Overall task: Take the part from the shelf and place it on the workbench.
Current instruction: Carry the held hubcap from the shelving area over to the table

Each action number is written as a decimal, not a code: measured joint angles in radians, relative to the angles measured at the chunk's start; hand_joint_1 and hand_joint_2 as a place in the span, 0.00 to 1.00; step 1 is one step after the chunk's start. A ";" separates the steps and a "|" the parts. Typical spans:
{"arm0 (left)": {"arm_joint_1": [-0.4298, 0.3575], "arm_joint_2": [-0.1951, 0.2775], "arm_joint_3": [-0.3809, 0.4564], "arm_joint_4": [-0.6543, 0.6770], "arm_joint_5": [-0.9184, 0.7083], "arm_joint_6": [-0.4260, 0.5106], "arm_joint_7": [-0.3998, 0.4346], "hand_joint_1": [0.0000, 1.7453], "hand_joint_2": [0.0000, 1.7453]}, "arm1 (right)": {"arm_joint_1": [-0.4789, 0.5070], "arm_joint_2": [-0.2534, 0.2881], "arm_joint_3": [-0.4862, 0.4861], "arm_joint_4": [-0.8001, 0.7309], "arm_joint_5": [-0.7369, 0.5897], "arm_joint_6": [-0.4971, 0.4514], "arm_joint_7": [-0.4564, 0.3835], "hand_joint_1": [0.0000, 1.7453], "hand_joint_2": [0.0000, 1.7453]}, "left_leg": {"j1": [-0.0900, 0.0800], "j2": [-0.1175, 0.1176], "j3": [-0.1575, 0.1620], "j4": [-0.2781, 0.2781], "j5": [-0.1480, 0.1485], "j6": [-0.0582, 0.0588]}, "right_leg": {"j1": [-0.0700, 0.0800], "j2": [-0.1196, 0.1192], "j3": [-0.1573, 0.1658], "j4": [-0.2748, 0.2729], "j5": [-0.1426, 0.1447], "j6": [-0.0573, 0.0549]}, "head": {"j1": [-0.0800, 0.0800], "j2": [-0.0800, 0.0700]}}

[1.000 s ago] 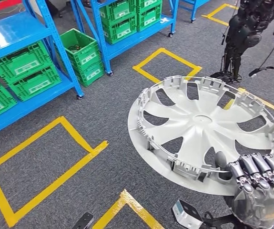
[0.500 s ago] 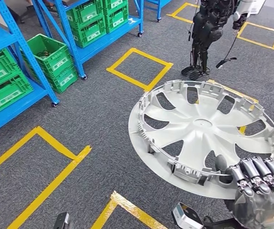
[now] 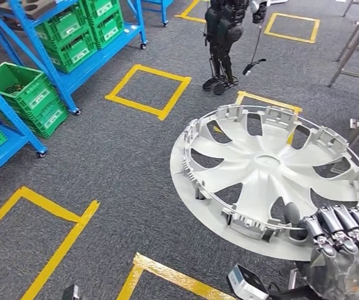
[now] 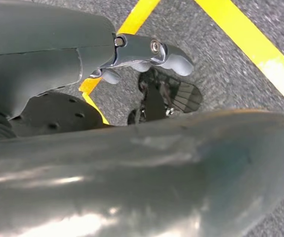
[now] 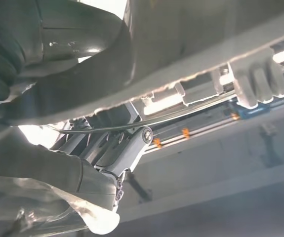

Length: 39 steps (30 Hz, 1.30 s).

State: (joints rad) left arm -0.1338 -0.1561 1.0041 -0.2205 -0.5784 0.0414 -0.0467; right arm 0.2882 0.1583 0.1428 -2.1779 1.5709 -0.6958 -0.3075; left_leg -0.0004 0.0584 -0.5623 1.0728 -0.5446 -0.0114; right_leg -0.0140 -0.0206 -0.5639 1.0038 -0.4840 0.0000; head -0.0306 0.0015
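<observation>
Grey carpet [image 3: 135, 156] with yellow tape squares [image 3: 148, 91]; wheel cover in carry.
Right hand [image 3: 339, 240] clamps the wheel cover [image 3: 266, 178] at its near rim, held flat, probably for steady carrying; left hand [image 4: 147, 54]: grasp unclear.

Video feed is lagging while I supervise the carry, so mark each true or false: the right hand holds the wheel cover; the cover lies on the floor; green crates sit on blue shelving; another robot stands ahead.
1. The right hand holds the wheel cover. True.
2. The wheel cover lies on the floor. False: it is held up above the carpet.
3. Green crates sit on blue shelving. True.
4. No other robot is around. False: a dark robot stands ahead.
</observation>
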 joint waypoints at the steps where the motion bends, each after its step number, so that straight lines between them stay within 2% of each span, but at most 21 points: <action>1: 0.001 0.001 0.008 0.000 0.001 0.000 -0.001 0.00 0.00 | 0.000 0.000 0.000 0.000 0.000 0.000 0.001 1.00 1.00 | 0.003 -0.026 -0.024 0.061 -0.036 -0.004 | -0.001 0.010 -0.003 0.000 0.002 -0.004 | -0.002 0.000; 3: 0.005 0.002 0.018 0.000 0.001 0.002 -0.002 0.00 0.00 | 0.000 0.000 0.000 0.000 0.000 0.000 0.002 1.00 1.00 | 0.005 -0.045 -0.077 0.185 -0.090 -0.008 | 0.000 0.033 -0.008 0.001 0.005 -0.008 | -0.004 0.000; 4: 0.007 0.002 0.021 0.000 0.001 0.002 -0.002 0.00 0.00 | 0.000 0.000 0.000 0.000 0.000 0.000 0.002 1.00 1.00 | 0.005 -0.047 -0.089 0.214 -0.093 -0.008 | 0.000 0.046 -0.010 0.002 0.006 -0.008 | -0.003 0.000; 5: 0.007 0.002 0.024 0.000 0.000 0.002 -0.002 0.00 0.00 | 0.001 0.000 0.000 0.000 0.000 0.000 0.002 1.00 1.00 | 0.006 -0.049 -0.082 0.202 -0.073 -0.007 | 0.000 0.059 -0.010 0.004 0.007 -0.008 | -0.004 0.000; 8: 0.007 0.004 0.030 0.000 -0.002 0.003 -0.002 0.00 0.00 | 0.001 0.000 0.000 0.000 0.000 0.000 0.002 1.00 1.00 | 0.009 -0.092 -0.001 0.020 0.029 0.004 | 0.001 0.097 -0.012 0.010 0.008 -0.003 | -0.003 0.000; 10: 0.006 0.006 0.031 0.000 -0.018 0.011 -0.002 0.00 0.00 | 0.000 0.000 0.000 0.000 0.000 0.000 0.002 1.00 1.00 | 0.010 -0.121 0.029 -0.052 0.043 0.010 | 0.000 0.117 -0.022 0.013 0.012 0.008 | -0.003 0.000; 12: 0.004 0.006 0.024 0.000 -0.059 0.027 -0.002 0.00 0.00 | 0.001 0.000 0.000 0.000 0.000 0.000 0.002 1.00 1.00 | 0.009 -0.112 0.031 -0.066 0.040 0.016 | -0.003 0.135 -0.034 0.010 0.019 0.024 | -0.004 0.000; 14: 0.001 0.006 0.003 0.000 -0.112 0.046 0.000 0.00 0.00 | 0.006 0.000 0.000 0.000 0.000 0.000 0.001 1.00 1.00 | 0.013 -0.092 0.032 -0.076 0.049 0.026 | -0.001 0.113 -0.048 0.022 0.011 0.035 | 0.000 0.000; 17: 0.003 0.012 -0.042 -0.001 -0.201 0.072 0.014 0.00 0.00 | 0.007 0.000 0.000 -0.002 0.000 0.000 -0.001 1.00 1.00 | 0.014 -0.056 0.030 -0.084 0.055 0.037 | 0.001 0.040 -0.118 0.172 -0.073 0.045 | 0.010 0.000; 19: 0.007 0.018 -0.089 -0.001 -0.290 0.090 0.036 0.00 0.00 | 0.009 0.000 -0.001 -0.002 0.000 0.000 -0.001 1.00 1.00 | 0.012 -0.028 0.030 -0.083 0.054 0.037 | -0.001 0.026 -0.162 0.276 -0.111 0.051 | 0.011 0.000; 20: 0.008 0.021 -0.118 -0.001 -0.337 0.095 0.049 0.00 0.00 | 0.010 0.000 -0.002 -0.002 0.000 0.000 -0.001 1.00 1.00 | 0.012 -0.016 0.030 -0.083 0.054 0.036 | -0.002 0.023 -0.160 0.278 -0.103 0.052 | 0.011 0.000; 21: 0.008 0.024 -0.149 -0.001 -0.378 0.098 0.061 0.00 0.00 | 0.010 0.000 -0.002 -0.002 0.000 0.000 0.000 1.00 1.00 | 0.012 -0.004 0.031 -0.082 0.053 0.034 | -0.002 0.017 -0.136 0.238 -0.077 0.053 | 0.011 0.000; 24: 0.009 0.034 -0.230 -0.001 -0.446 0.098 0.085 0.00 0.00 | 0.008 0.000 -0.002 -0.002 0.000 0.000 0.000 1.00 1.00 | 0.007 0.025 0.037 -0.079 0.045 0.022 | 0.003 -0.039 -0.022 0.042 -0.009 0.043 | 0.011 0.000; 26: 0.011 0.041 -0.267 -0.001 -0.460 0.098 0.092 0.00 0.00 | 0.008 0.000 -0.003 -0.002 0.000 0.000 0.001 1.00 1.00 | 0.000 0.042 0.039 -0.076 0.043 0.013 | 0.009 -0.046 -0.004 0.008 -0.008 0.030 | 0.011 0.000; 28: 0.012 0.046 -0.293 -0.001 -0.465 0.098 0.096 0.00 0.00 | 0.010 0.000 -0.006 -0.002 0.000 0.000 0.002 1.00 1.00 | 0.002 0.050 0.040 -0.073 0.040 0.004 | 0.007 -0.025 -0.011 0.009 -0.004 0.017 | 0.011 0.000; 30: 0.011 0.050 -0.310 -0.001 -0.466 0.097 0.097 0.00 0.00 | 0.009 0.000 -0.008 -0.004 0.000 0.000 0.002 1.00 1.00 | 0.006 0.012 0.026 -0.034 0.006 -0.005 | 0.003 -0.006 -0.013 0.007 0.000 0.004 | 0.008 0.000; 32: 0.015 0.053 -0.322 -0.001 -0.468 0.097 0.097 0.00 0.00 | 0.009 0.000 -0.009 -0.004 0.000 0.000 0.002 1.00 1.00 | 0.009 -0.037 -0.025 0.088 -0.061 -0.008 | 0.003 0.015 -0.013 0.006 0.003 -0.005 | 0.005 0.000; 34: 0.022 0.055 -0.332 -0.001 -0.476 0.096 0.098 0.00 0.00 | 0.009 0.000 -0.011 -0.004 0.000 0.000 0.002 1.00 1.00 | 0.009 -0.048 -0.080 0.207 -0.101 -0.007 | 0.006 0.042 -0.014 0.007 0.004 -0.009 | 0.005 0.000; 35: 0.025 0.056 -0.338 -0.001 -0.483 0.096 0.100 0.00 0.00 | 0.009 0.000 -0.012 -0.004 0.000 0.000 0.002 1.00 1.00 | 0.009 -0.049 -0.087 0.218 -0.091 -0.004 | 0.008 0.057 -0.014 0.007 0.004 -0.009 | 0.005 0.000; 36: 0.027 0.057 -0.344 -0.001 -0.491 0.096 0.102 0.00 0.00 | 0.010 0.000 -0.012 -0.004 0.000 0.000 0.002 1.00 1.00 | 0.008 -0.053 -0.076 0.188 -0.062 0.000 | 0.009 0.071 -0.013 0.008 0.005 -0.010 | 0.005 0.000; 39: 0.026 0.064 -0.361 -0.001 -0.504 0.096 0.107 0.00 0.00 | 0.009 0.000 -0.013 -0.004 0.000 0.000 0.003 1.00 1.00 | 0.009 -0.102 0.004 0.001 0.036 0.019 | 0.011 0.108 -0.012 0.011 0.006 -0.006 | 0.006 0.000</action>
State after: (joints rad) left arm -0.1081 -0.0921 0.6434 -0.2213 -1.0826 0.1377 0.0601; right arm 0.2972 0.1583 0.1296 -2.1820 1.5709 -0.6958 -0.3041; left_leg 0.0082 -0.0440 -0.5583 1.0739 -0.5086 0.0072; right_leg -0.0032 0.0876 -0.5761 1.0145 -0.4778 -0.0064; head -0.0246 0.0013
